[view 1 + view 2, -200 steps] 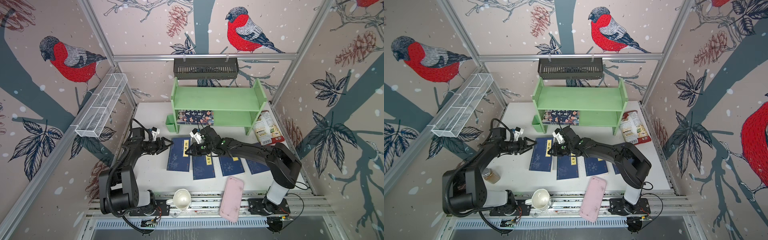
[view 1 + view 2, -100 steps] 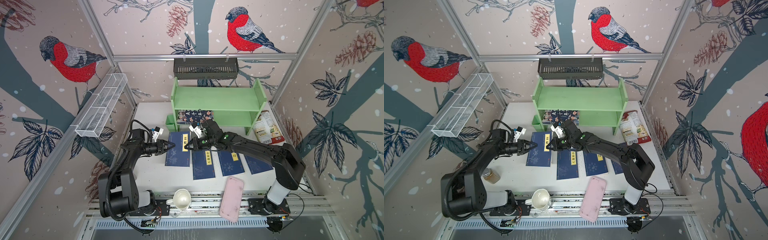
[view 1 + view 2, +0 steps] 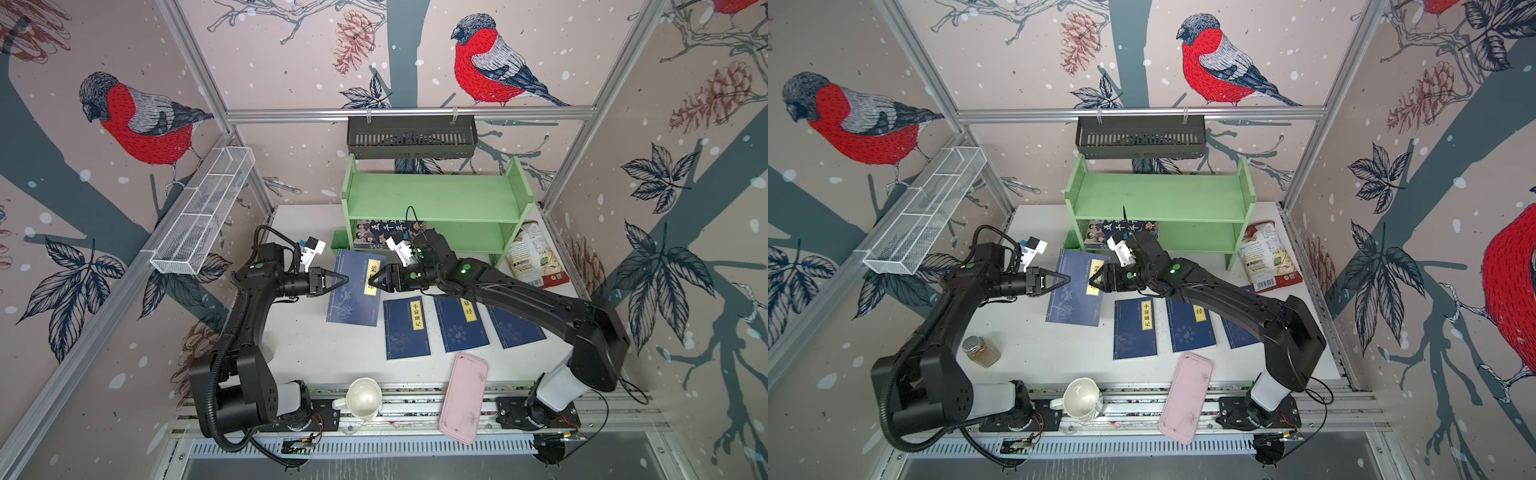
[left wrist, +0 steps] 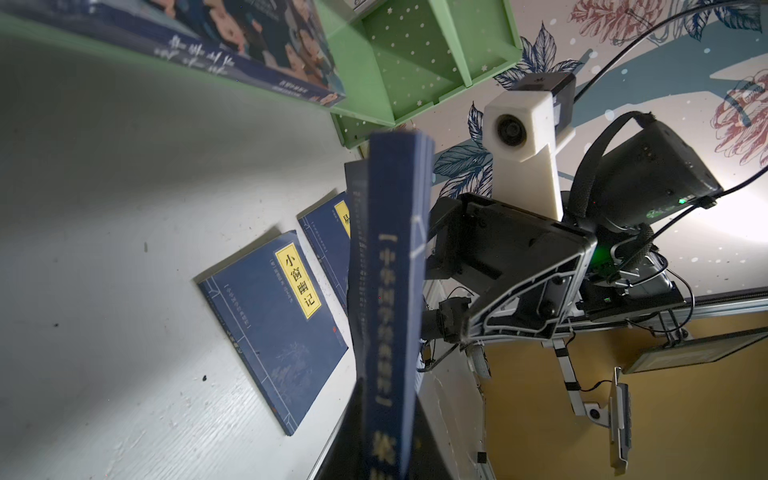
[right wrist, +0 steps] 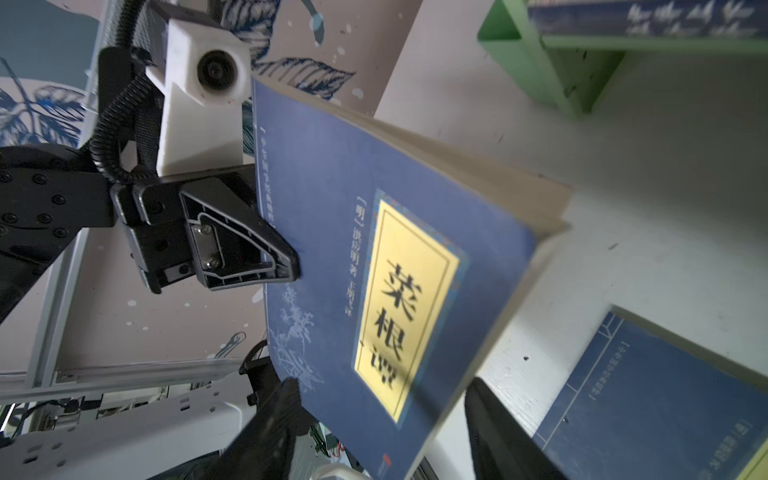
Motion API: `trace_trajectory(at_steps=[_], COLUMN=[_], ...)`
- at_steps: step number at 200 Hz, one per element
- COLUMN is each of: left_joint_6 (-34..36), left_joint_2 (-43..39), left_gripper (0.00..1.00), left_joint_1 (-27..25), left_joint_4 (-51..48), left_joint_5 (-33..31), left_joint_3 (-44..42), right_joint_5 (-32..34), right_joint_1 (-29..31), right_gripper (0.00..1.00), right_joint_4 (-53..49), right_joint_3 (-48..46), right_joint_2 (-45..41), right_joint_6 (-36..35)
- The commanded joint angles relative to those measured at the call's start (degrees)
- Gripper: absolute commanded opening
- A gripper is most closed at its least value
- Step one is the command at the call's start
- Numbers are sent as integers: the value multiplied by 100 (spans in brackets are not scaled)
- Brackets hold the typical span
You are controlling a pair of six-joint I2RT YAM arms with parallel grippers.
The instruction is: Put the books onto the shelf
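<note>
A navy book with a yellow label [image 3: 353, 291] [image 3: 1075, 293] hangs tilted above the table between both arms. My left gripper [image 3: 344, 279] [image 3: 1066, 277] [image 4: 388, 440] is shut on its spine edge [image 4: 395, 270]. My right gripper [image 3: 372, 282] [image 3: 1095, 282] [image 5: 382, 419] is open, its fingers apart on either side of the book's opposite edge [image 5: 374, 249]. Three more navy books [image 3: 407, 328] [image 3: 461, 324] [image 3: 515, 328] lie flat on the table. The larger cartoon book [image 3: 382, 235] lies on the lower tier of the green shelf [image 3: 432, 195] [image 3: 1163, 195].
A pink tray [image 3: 463, 399] and a white mug [image 3: 363, 401] sit at the front edge. A snack bag [image 3: 534, 257] lies right of the shelf, and a small jar [image 3: 982, 351] stands at the front left. A black basket [image 3: 411, 135] and a wire basket [image 3: 203, 212] hang on the frame.
My right gripper lifted the book toward the left arm and has now opened. My left gripper has shut on the book's spine edge.
</note>
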Motion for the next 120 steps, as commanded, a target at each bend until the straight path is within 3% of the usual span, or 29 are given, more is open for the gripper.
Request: trace_trajectory(at_steps=[1, 13, 24, 53, 81, 95, 120], left_joint_6=[445, -130, -1228, -4702, -7768, -8379, -8490], left_joint_2=[-175, -257, -350, -527, -386, -252, -201], left_gripper=[0, 0, 0, 0, 0, 0, 0], left_joint_1=[0, -8, -11, -43, -194, -336, -673], left_joint_4=[-707, -310, 616, 4241, 7813, 8363, 8413], left_joint_5=[301, 351, 190, -269, -874, -1231, -1800], left_joint_3=[600, 927, 1146, 1329, 1215, 1360, 1488], right_joint_5=[666, 877, 1046, 1475, 1327, 1225, 1195], right_joint_1=[-27, -32, -53, -57, -15, 54, 211], right_gripper=[70, 70, 71, 75, 77, 77, 77], right_joint_4=[95, 173, 350, 1082, 1878, 2096, 2689], right_joint_3=[-73, -141, -249, -628, -854, -798, -802], right_joint_2=[-456, -740, -1019, -1697, -1869, -1751, -1525], right_joint_6=[-125, -139, -139, -69, 172, 271, 482])
